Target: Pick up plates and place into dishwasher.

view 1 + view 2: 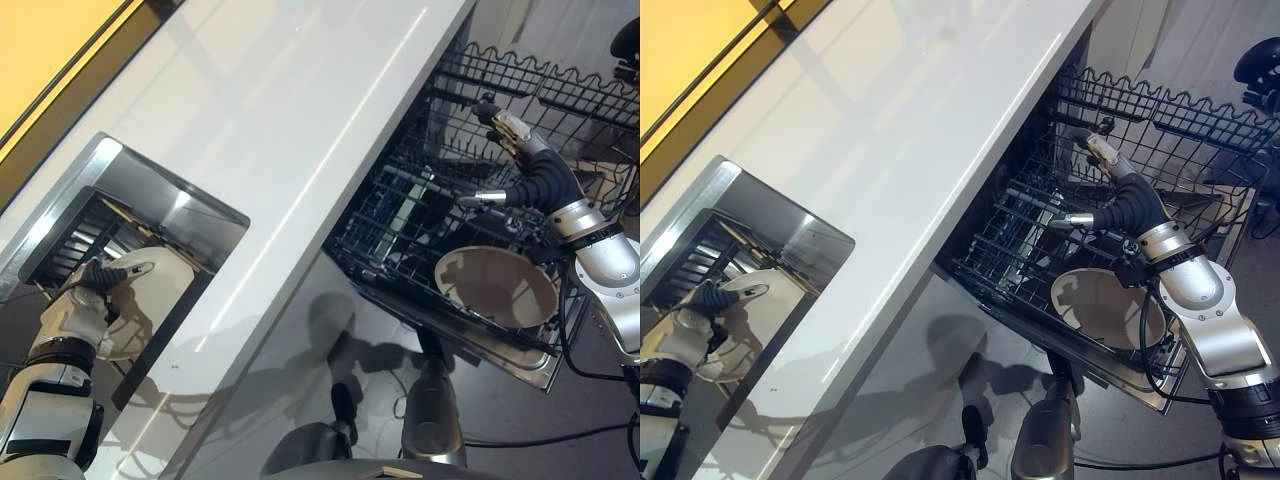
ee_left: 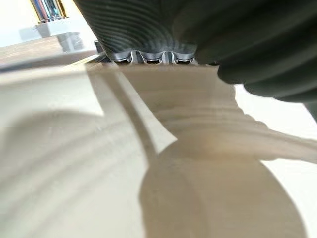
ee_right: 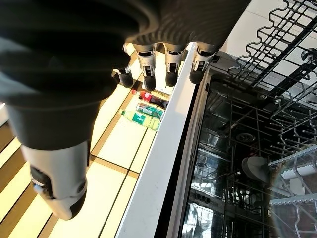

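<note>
In the sink (image 1: pixel 185 205) at the left lies a cream plate (image 1: pixel 165 285). My left hand (image 1: pixel 93 278) is open at its rim, thumb on top and fingers behind the edge; the left wrist view shows the cream plate (image 2: pixel 148 163) from very close. At the right, a second cream plate (image 1: pixel 497 287) leans in the black wire rack (image 1: pixel 400 215) of the pulled-out dishwasher. My right hand (image 1: pixel 535 175) hovers open above that rack, just beyond the second plate, with straight fingers and nothing in it. In the right wrist view my right hand (image 3: pixel 166 62) points at the dishwasher's dark inside.
A long white counter (image 1: pixel 300 120) runs between sink and dishwasher. A slatted metal grid (image 1: pixel 65 235) sits at the sink's far end. The rack's upright tines (image 1: pixel 560 90) stand behind my right hand. A few bottles (image 3: pixel 146 106) stand far off on the yellow floor.
</note>
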### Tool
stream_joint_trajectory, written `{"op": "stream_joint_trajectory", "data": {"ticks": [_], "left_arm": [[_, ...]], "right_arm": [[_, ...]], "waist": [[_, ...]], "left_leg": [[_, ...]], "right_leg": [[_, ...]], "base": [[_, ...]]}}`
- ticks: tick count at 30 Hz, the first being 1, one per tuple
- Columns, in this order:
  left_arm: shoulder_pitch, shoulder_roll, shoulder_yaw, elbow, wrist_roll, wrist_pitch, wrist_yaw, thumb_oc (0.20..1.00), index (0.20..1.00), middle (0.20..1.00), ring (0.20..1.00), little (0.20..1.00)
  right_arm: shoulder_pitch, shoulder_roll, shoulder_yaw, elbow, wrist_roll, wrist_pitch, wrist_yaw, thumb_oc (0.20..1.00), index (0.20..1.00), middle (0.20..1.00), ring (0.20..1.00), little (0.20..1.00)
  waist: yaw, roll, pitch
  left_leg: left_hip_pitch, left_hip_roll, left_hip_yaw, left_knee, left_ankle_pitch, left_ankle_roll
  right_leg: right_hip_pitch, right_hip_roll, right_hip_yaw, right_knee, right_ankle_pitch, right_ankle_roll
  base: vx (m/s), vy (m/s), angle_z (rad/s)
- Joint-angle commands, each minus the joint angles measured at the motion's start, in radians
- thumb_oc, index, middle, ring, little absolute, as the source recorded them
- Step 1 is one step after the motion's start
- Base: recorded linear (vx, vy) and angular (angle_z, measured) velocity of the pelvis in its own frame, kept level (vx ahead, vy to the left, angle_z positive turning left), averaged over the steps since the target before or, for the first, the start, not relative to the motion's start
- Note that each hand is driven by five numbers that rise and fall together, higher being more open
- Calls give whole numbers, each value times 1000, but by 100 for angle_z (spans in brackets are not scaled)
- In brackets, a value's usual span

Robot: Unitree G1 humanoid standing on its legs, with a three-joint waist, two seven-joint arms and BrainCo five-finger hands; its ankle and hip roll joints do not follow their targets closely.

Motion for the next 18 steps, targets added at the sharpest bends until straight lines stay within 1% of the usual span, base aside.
{"op": "stream_joint_trajectory", "data": {"ticks": [1,2,4,6,8,11,13,15,18], "left_arm": [[55,121,-33,56,63,-57,-95,1000,1000,1000,1000,1000],[55,115,-40,34,34,-80,-142,1000,1000,1000,1000,1000],[55,101,-44,-16,30,-70,-192,1000,1000,1000,1000,1000],[53,105,-58,-28,-8,-108,-269,1000,1000,1000,1000,1000],[63,108,-58,-79,-90,-138,-409,1000,1000,1000,1000,1000],[86,130,-56,-151,-161,-128,-562,1000,1000,1000,1000,1000],[99,148,-53,-185,-219,-130,-617,1000,1000,1000,1000,1000],[112,170,-44,-233,-305,-119,-689,1000,1000,1000,1000,1000],[143,192,-38,-321,-358,-86,-737,1000,1000,1000,1000,1000]], "right_arm": [[-83,-27,-7,-43,12,-22,-2,1000,1000,1000,1000,1000],[-81,-26,-9,-41,11,-23,-1,1000,1000,1000,1000,1000],[-77,-26,-17,-48,10,-10,-3,1000,1000,1000,1000,1000],[-79,-26,-21,-59,8,3,-1,1000,1000,1000,1000,1000],[-69,-34,-34,-59,12,0,5,1000,1000,1000,1000,1000],[-57,-47,-50,-52,21,-9,15,1000,1000,1000,1000,1000],[-48,-60,-57,-55,32,-9,15,1000,1000,1000,1000,1000],[-34,-72,-67,-59,44,-13,18,1000,1000,1000,1000,1000],[-17,-80,-79,-56,58,-23,20,1000,1000,1000,1000,1000]], "waist": [[17,-40,-17],[20,-40,-16],[27,-35,-17],[28,-32,-15],[32,-23,-13],[37,-12,-13],[39,-6,-15],[42,-2,-18],[50,3,-22]], "left_leg": [[-127,-5,-43,83,52,-27],[-128,-5,-45,86,52,-27],[-126,-6,-52,84,54,-26],[-125,-8,-54,87,52,-25],[-124,-8,-56,87,52,-25],[-116,-9,-58,83,52,-23],[-110,-10,-59,79,51,-22],[-106,-10,-60,77,51,-21],[-103,-10,-63,77,50,-19]], "right_leg": [[43,-75,-9,138,-96,0],[44,-77,-10,139,-96,0],[52,-80,-15,138,-96,2],[56,-83,-19,139,-97,3],[59,-85,-20,138,-96,5],[74,-88,-24,131,-95,9],[82,-91,-27,126,-95,10],[89,-93,-30,124,-98,11],[95,-94,-35,125,-101,13]], "base": [[0,0,0],[-10,-12,5],[-5,-14,10],[-11,-1,8],[-9,7,2],[3,9,7],[6,6,10],[2,-3,6],[-2,-24,3]]}}
